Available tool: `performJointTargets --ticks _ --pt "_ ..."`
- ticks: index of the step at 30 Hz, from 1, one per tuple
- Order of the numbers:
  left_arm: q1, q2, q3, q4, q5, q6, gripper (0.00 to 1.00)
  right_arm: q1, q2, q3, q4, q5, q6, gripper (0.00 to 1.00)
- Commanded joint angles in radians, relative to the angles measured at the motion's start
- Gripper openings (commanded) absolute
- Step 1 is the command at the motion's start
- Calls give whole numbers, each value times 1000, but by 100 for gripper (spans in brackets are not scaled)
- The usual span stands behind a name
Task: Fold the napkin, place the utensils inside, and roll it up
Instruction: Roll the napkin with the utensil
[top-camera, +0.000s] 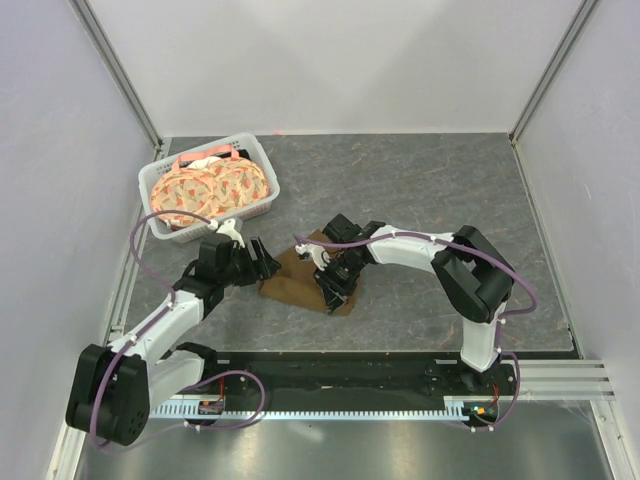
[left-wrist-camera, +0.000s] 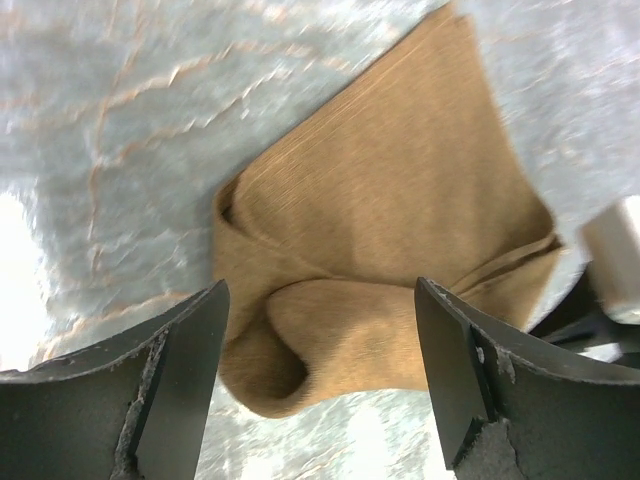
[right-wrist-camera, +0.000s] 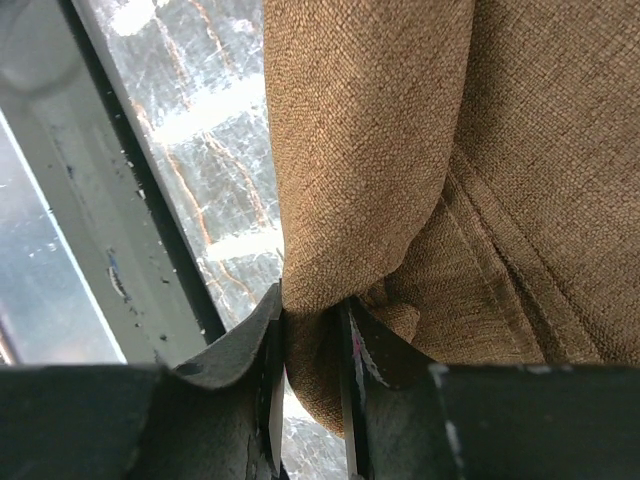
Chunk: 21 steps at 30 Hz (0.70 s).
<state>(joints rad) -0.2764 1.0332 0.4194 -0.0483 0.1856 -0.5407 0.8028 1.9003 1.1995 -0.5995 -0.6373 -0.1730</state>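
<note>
The left arm reaches forward from its base and leans toward the middle of the surface; the left fingers stand wide apart and grip nothing. The right arm is bent sharply at the elbow and stretches across to the left, its wrist tipped down; the right fingers are pinched shut on a bunched fold of the napkin.

There is one napkin; it lies on the surface between the two sets of fingers, its left edge just ahead of the left fingers. In the left wrist view a loosely rolled lip of cloth sits in the gap between the open fingertips, touching neither; the rest spreads beyond them in overlapping folds. There is one basket, just beyond the left fingers and slightly to their left; some cloth lies inside it.

The napkin is soft, medium-brown cloth with a coarse visible weave and a stitched hem; the surface is grey with pale stone veining; the basket is white and slatted; the cloth in the basket has an orange pattern.
</note>
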Motion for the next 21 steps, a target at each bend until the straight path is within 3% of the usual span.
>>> performJointTargets --ticks 1,21 --pt "2 34 -21 -19 -17 -11 82 4 91 -43 -86 59 -43 19" --pt "13 -22 -105 36 31 -70 82 -50 174 -6 -117 -18 -69 17"
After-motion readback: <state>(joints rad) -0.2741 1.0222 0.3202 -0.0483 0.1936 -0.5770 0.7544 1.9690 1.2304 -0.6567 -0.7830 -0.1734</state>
